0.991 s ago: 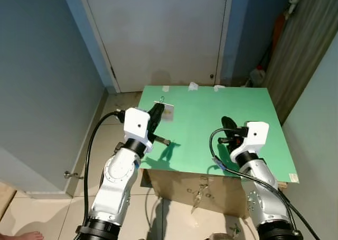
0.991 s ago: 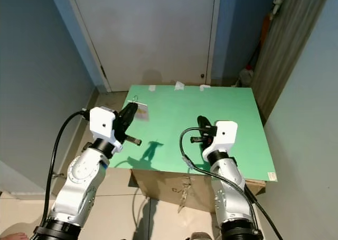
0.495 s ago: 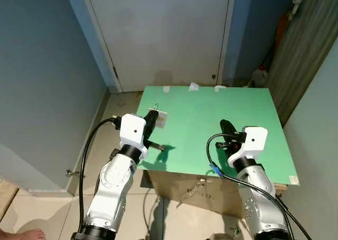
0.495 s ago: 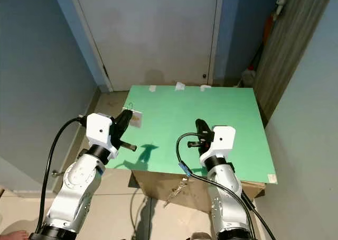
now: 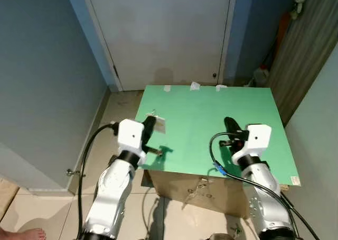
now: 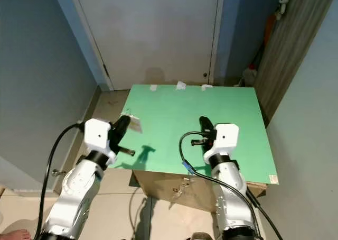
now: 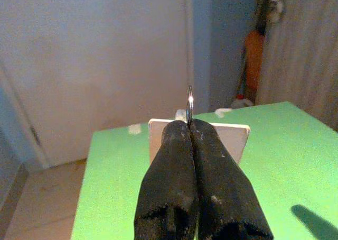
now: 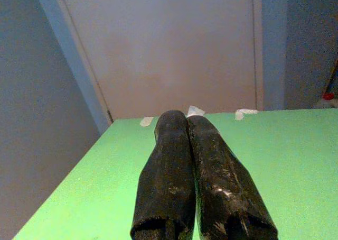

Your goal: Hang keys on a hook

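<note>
My left gripper (image 5: 150, 122) is shut on a thin metal key ring (image 7: 189, 103) with a flat white tag (image 5: 159, 125). It holds them just above the left edge of the green table top (image 5: 211, 105). In the left wrist view the ring stands up between the fingertips (image 7: 182, 131) and the tag (image 7: 235, 138) sticks out behind them. My right gripper (image 5: 228, 124) is shut with nothing in it, and hovers over the table's front right part. Its black fingers (image 8: 174, 145) point toward the door.
A white door (image 5: 158, 34) stands behind the table, with blue wall (image 5: 42, 76) to the left. A cardboard box (image 5: 182, 190) sits under the table, with small metal bits hanging on its front (image 5: 199, 185). A person's bare foot (image 5: 26, 233) is at the lower left.
My left arm has drawn back and down toward the table's left front corner, still holding the ring and tag. The right gripper has hardly moved. The camera has shifted a little.
</note>
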`<state>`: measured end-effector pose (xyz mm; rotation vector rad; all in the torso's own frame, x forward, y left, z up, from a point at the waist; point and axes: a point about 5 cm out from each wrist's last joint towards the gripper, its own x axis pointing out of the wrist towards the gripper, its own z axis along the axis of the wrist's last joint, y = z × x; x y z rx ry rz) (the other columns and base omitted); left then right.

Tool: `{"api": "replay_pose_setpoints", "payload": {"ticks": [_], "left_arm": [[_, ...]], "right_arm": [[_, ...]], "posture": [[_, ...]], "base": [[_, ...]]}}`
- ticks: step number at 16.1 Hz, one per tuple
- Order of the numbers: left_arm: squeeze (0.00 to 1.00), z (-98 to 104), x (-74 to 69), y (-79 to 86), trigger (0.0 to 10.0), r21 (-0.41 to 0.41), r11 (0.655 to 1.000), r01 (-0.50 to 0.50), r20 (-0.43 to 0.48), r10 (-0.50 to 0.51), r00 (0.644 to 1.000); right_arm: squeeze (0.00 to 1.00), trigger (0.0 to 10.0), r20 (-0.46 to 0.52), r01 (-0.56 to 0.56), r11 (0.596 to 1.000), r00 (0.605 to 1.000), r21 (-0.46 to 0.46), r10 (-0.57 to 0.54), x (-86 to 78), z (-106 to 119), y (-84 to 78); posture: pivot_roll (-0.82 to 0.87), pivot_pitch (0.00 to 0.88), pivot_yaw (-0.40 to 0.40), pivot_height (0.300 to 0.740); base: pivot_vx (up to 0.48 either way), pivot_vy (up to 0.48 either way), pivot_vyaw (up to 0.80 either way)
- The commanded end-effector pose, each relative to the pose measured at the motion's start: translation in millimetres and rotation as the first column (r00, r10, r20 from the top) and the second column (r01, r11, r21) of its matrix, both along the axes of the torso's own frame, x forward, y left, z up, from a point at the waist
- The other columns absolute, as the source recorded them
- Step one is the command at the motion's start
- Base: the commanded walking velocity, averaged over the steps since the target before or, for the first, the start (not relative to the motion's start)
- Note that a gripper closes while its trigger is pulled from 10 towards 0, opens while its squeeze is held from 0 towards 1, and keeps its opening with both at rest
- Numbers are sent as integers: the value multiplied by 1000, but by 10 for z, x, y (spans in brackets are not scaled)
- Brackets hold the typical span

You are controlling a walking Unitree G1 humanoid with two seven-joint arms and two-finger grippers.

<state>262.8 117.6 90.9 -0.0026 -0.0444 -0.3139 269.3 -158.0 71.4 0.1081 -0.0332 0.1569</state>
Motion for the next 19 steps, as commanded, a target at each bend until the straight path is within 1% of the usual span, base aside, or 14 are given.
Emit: {"api": "replay_pose_setpoints", "payload": {"ticks": [1,3,4,6,8,9,10,11,12,13,14,16,18,19], "left_arm": [[0,10,-26,86,0,-10,999,-39,-1,39,999],[0,-12,-53,55,0,-7,999,-31,1,31,1000],[0,-12,-43,45,0,-13,999,-31,1,31,1000],[0,-9,-37,53,0,-13,999,-33,7,33,999],[0,-16,-61,69,0,8,999,-37,12,36,999],[0,-39,-109,121,0,20,998,-52,13,52,999],[0,-90,-190,201,0,39,997,-67,3,66,998],[0,-187,-303,296,0,63,995,-80,-28,82,996],[0,-256,-387,360,0,86,992,-96,-51,101,994],[0,-297,-441,401,0,91,990,-111,-66,117,991],[0,-337,-489,421,0,79,989,-125,-83,131,988],[0,-403,-516,389,0,59,990,-126,-103,132,986],[0,-499,-495,294,0,71,990,-120,-111,128,986],[0,-593,-472,192,0,75,991,-113,-125,122,985]], "right_arm": [[0,10000,-5,21,1000,1000,-6,-21,-48,-31,-56],[0,10000,-13,27,1000,1000,-9,-27,-69,-66,-72],[0,10000,-14,28,1000,1000,-10,-28,-65,-75,-69],[0,10000,-14,25,1000,1000,-9,-25,-52,-87,-58],[0,10000,-16,18,1000,1000,-9,-18,-50,-97,-50],[0,10000,-21,15,1000,1000,-8,-15,-81,-117,-65],[0,10000,-32,0,1000,999,-11,-1,-148,-152,-94],[0,10000,-58,-16,1000,998,-24,14,-253,-220,-135],[0,10000,-76,-38,998,996,-45,34,-348,-274,-153],[0,10000,-86,-51,997,995,-57,46,-408,-301,-164],[0,10000,-104,-53,997,994,-62,46,-454,-340,-194],[0,10000,-126,-49,996,991,-68,40,-493,-396,-237],[0,10000,-143,-49,997,989,-66,39,-485,-464,-239],[0,10000,-157,-50,997,987,-62,39,-462,-516,-221]], "posture": [[-196,0,117,740],[-201,0,116,740],[-200,0,115,740],[-201,0,114,740],[-199,0,112,740],[-201,0,111,740],[-199,0,108,740],[-197,0,104,740],[-195,0,99,740],[-194,0,95,740],[-189,0,89,740],[-188,0,89,740],[-190,0,87,740],[-191,0,88,740]], "base": [[0,0,0],[0,0,0],[0,0,0],[0,0,0],[0,0,0],[0,0,0],[0,0,0],[0,0,0],[0,0,0],[0,0,0],[0,0,0],[0,0,0],[0,0,0],[0,0,0]]}}
